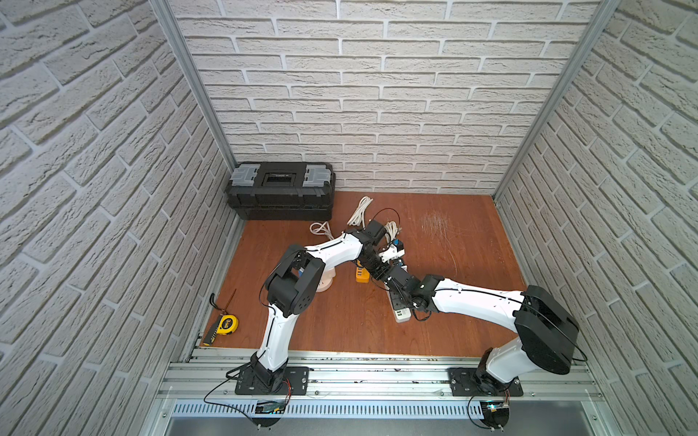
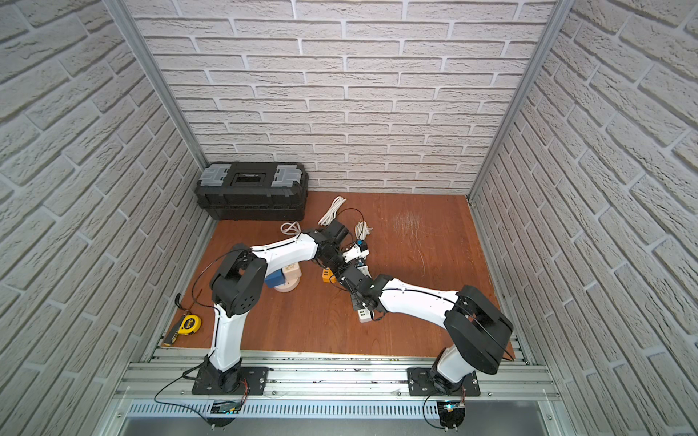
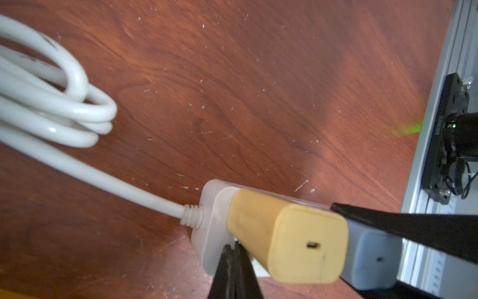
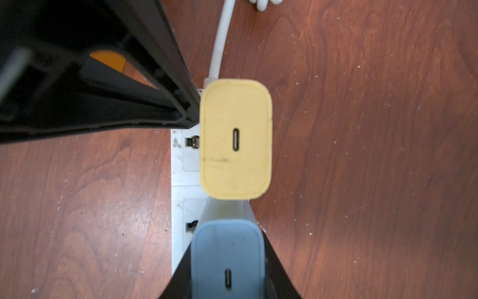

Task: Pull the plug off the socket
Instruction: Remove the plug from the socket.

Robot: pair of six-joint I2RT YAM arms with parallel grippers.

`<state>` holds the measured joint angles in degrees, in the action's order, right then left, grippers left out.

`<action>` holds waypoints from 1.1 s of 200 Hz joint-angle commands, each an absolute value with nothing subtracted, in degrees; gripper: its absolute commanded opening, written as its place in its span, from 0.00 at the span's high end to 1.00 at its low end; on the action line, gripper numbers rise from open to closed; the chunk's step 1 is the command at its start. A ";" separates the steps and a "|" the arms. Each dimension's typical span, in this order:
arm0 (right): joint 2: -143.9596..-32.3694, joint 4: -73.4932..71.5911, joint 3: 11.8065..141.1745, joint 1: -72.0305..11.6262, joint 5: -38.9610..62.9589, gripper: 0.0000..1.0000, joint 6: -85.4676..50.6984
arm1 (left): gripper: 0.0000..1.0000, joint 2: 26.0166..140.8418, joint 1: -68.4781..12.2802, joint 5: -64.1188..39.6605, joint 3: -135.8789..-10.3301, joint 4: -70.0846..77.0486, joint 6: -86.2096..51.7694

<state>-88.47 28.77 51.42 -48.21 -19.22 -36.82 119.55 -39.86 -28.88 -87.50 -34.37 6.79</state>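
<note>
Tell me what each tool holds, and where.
Right tool grips the blue plug by its two sides. Left tool is shut, holding nothing.

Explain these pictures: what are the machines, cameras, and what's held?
Two white robot arms work over a wooden table. Both top views look down on everything; each wrist view rides on one arm, close behind its gripper. On the table lies a white power strip with a yellow charger and a blue charger plugged in. The right gripper is closed on the blue charger; the left gripper, shut, seems to rest its tip on the strip beside the yellow charger. A black toolbox and yellow tape measure lie aside.
</note>
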 commanded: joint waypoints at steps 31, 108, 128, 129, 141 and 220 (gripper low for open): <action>-84.82 25.72 51.86 -48.52 -17.86 0.98 -37.11 | 1.00 123.40 -39.29 -23.03 -84.11 -35.51 6.86; -89.12 30.04 54.05 -51.15 -26.12 0.98 -36.12 | 1.00 124.09 -39.29 -23.66 -84.39 -36.27 7.64; -88.73 29.00 53.75 -51.15 -24.79 0.98 -35.89 | 1.00 124.24 -39.21 -23.84 -84.42 -36.38 7.65; -88.75 28.91 53.72 -51.15 -24.66 0.98 -35.88 | 1.00 124.26 -39.25 -23.83 -84.44 -36.38 7.65; -88.05 27.95 53.32 -50.90 -23.39 0.98 -35.89 | 1.00 124.33 -39.21 -24.06 -84.42 -36.36 7.65; -82.32 27.04 51.25 -48.67 -19.10 0.98 -36.56 | 1.00 124.41 -38.88 -24.09 -84.38 -36.18 7.29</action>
<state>-85.82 29.39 51.62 -48.80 -19.59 -36.62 119.66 -39.46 -29.93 -87.24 -33.98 6.83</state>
